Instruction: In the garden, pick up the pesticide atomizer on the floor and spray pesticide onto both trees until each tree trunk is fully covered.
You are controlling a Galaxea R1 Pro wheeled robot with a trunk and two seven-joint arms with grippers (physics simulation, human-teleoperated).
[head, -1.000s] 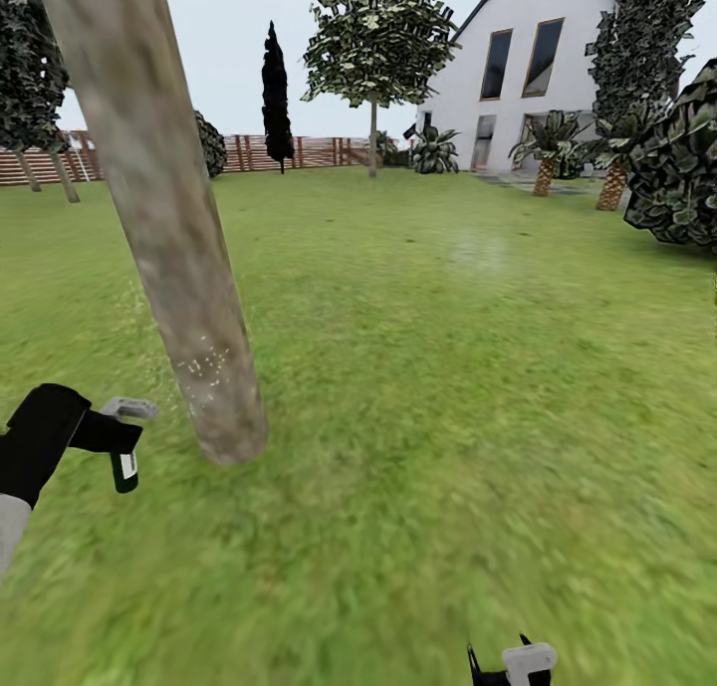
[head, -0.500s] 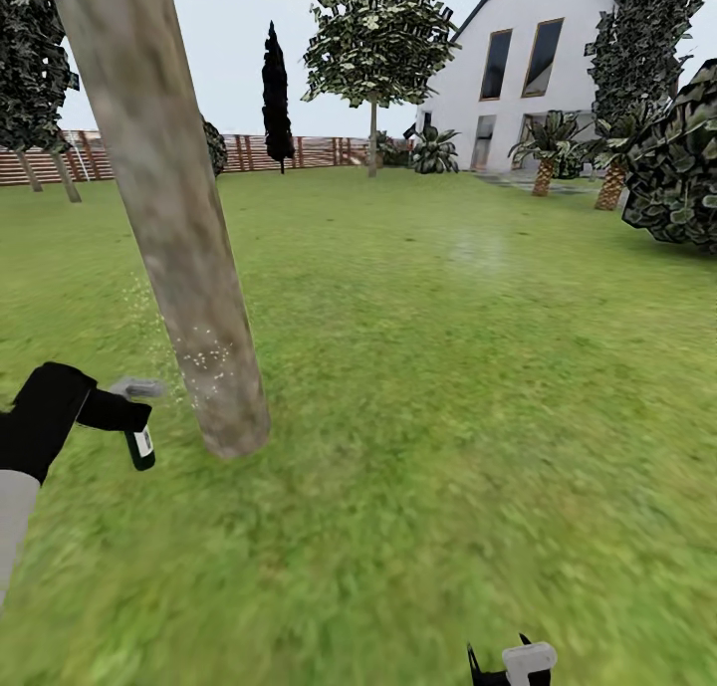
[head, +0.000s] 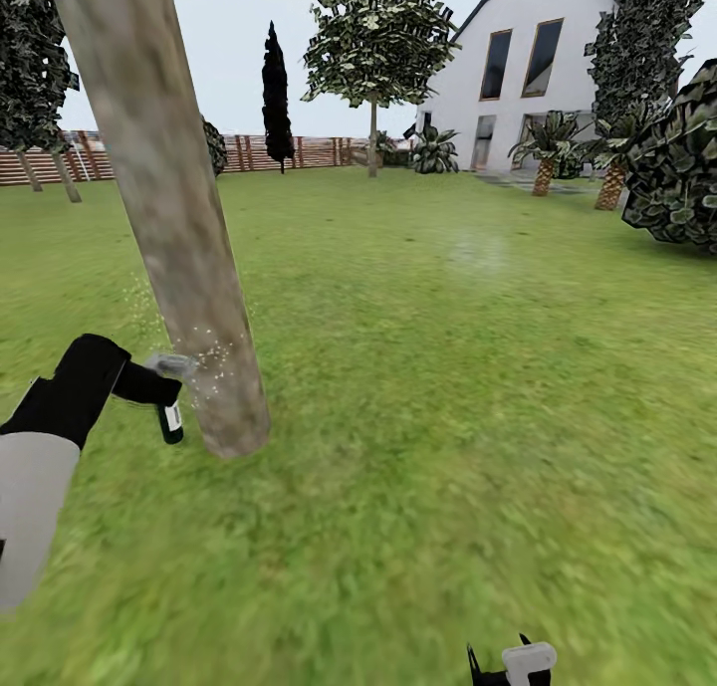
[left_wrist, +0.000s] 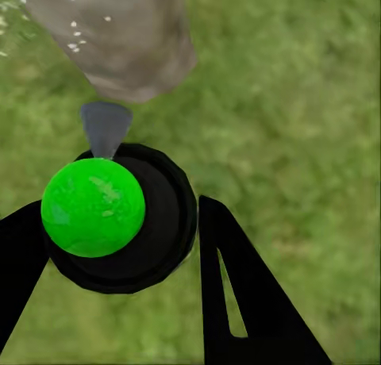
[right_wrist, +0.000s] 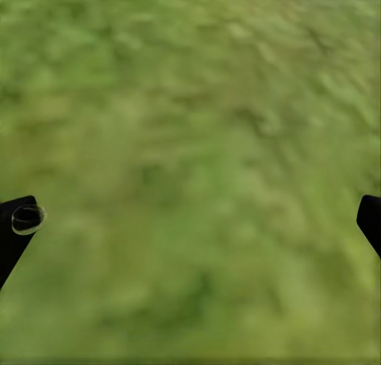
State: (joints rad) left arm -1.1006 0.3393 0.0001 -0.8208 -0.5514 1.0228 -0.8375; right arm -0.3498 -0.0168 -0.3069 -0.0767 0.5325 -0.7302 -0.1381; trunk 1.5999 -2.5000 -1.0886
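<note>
Beside the leaning tree trunk (head: 174,228), low near its base, my left gripper (head: 149,385) grasps the pesticide atomizer (head: 169,397), nozzle nearly touching bark dotted with pesticide specks (head: 211,355). My right gripper (right_wrist: 190,222) hangs spread wide over grass (head: 448,417). Farther off, well beyond the trunk, stand a fence (head: 299,151) and a white house (head: 518,79).

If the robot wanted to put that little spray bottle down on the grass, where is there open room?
The wide lawn right of the leaning trunk, running back to the fence and house, is bare. It is crowded only at the trunk's foot, where the left tool holds the bottle close to the bark, and by the bush at far right.
</note>
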